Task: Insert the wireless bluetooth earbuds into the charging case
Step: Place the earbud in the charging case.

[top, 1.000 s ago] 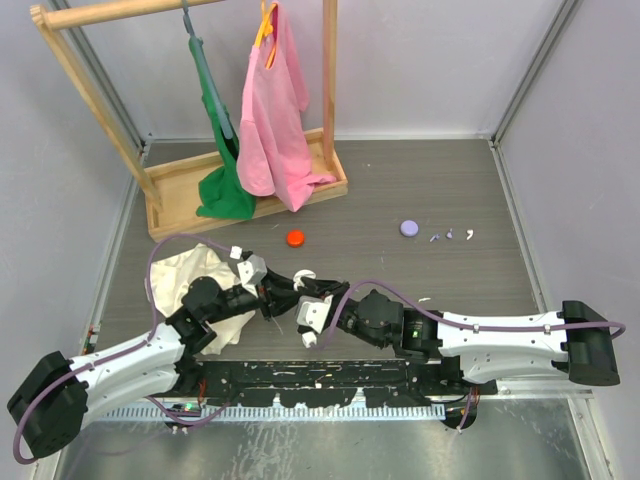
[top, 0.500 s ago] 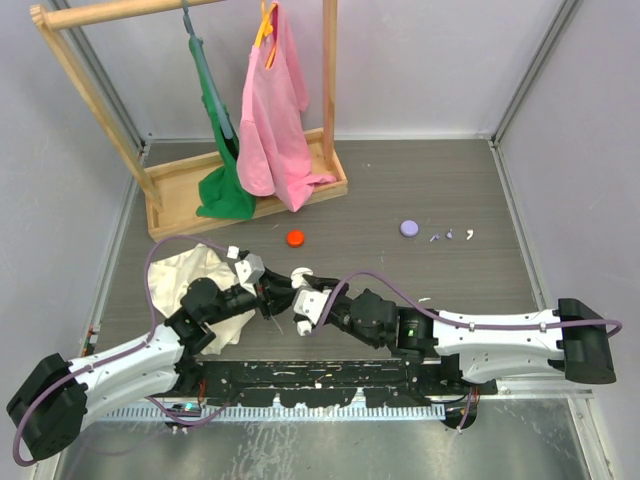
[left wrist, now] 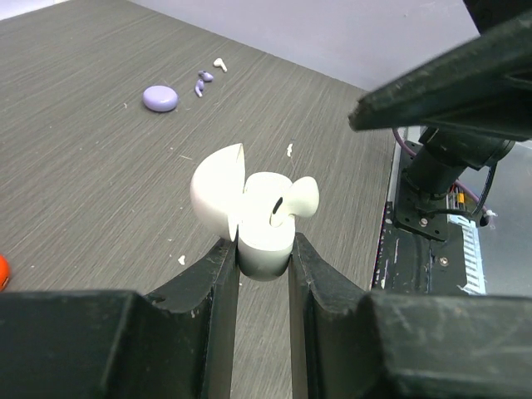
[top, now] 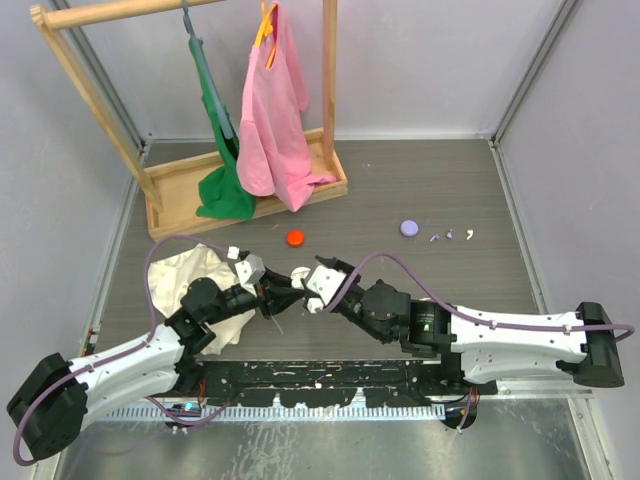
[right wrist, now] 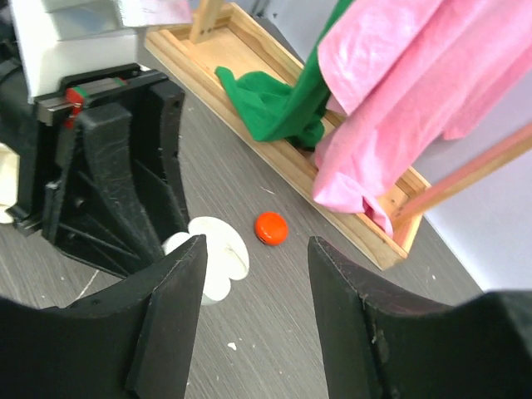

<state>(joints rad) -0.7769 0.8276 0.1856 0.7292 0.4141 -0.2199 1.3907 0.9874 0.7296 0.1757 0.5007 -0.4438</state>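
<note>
The grey desk (top: 430, 190) carries a wooden rack (top: 170, 190) at 11 o'clock, hung with a pink garment (top: 275, 110) and a green garment (top: 225, 190). A cream cloth (top: 190, 275) lies at 8 o'clock. The left hand (left wrist: 264, 258) is clamped on a white charging case (left wrist: 264, 229) near the desk's middle, at 6 o'clock from a red cap (top: 294, 238). Its opening points away from the hand and its lid (left wrist: 216, 195) leans back toward 10 o'clock. One earbud (left wrist: 299, 195) juts out toward 2 o'clock. The right hand (right wrist: 258, 245) hangs just beside it, fingers apart and empty. At 2 o'clock lie a lavender puck (top: 408, 227) and a loose earbud (top: 468, 234).
</note>
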